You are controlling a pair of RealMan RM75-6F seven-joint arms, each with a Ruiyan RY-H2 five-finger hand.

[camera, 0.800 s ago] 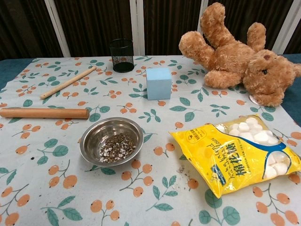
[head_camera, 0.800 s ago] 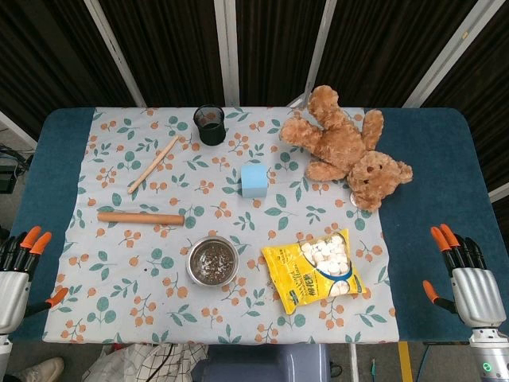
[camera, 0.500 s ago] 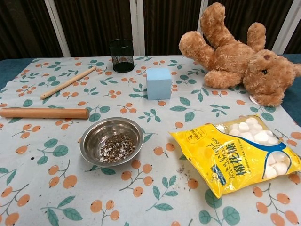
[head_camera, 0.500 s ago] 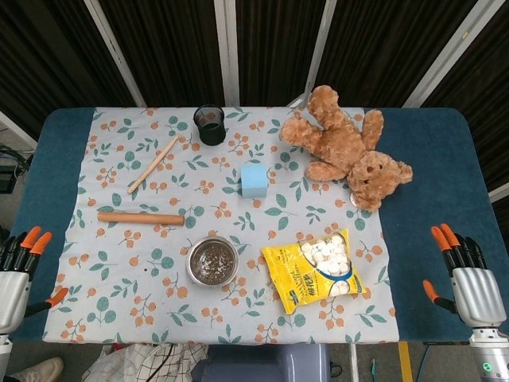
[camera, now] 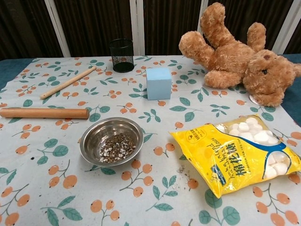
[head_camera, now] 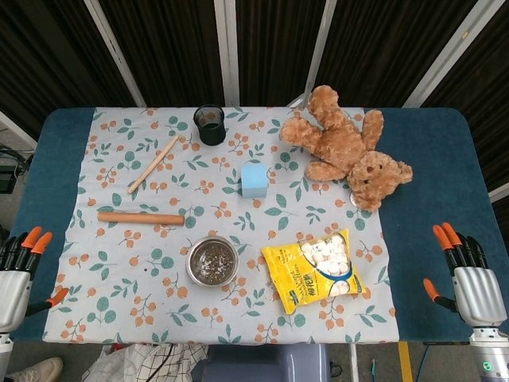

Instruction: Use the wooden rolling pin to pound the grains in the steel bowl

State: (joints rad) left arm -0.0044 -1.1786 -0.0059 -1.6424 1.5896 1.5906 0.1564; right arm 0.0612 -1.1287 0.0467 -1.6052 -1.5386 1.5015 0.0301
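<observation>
Dark curtain panels hang behind my tabletop [head_camera: 48, 159], which wears a cloth printed with leaves and orange berries. My left robot hand [head_camera: 14, 274] and right robot hand [head_camera: 471, 282] wait off the near corners, fingers spread, holding nothing. The wooden rolling pin [camera: 44, 113] lies flat to the left, just beyond the steel bowl [camera: 111, 141] and apart from it; it is a plain, smooth cylinder, stiff and probably fairly light, likely to roll if nudged sideways. I judge the best hold is a full wrap near one end, leaving the other end free to strike. The bowl looks thin, shiny and slippery on the cloth, so it may skate under blows; the grains [camera: 116, 148] form a small, dry, speckled heap at its bottom. A thinner wooden stick [camera: 68, 82] lies farther back, and must not be mistaken for the pin.
</observation>
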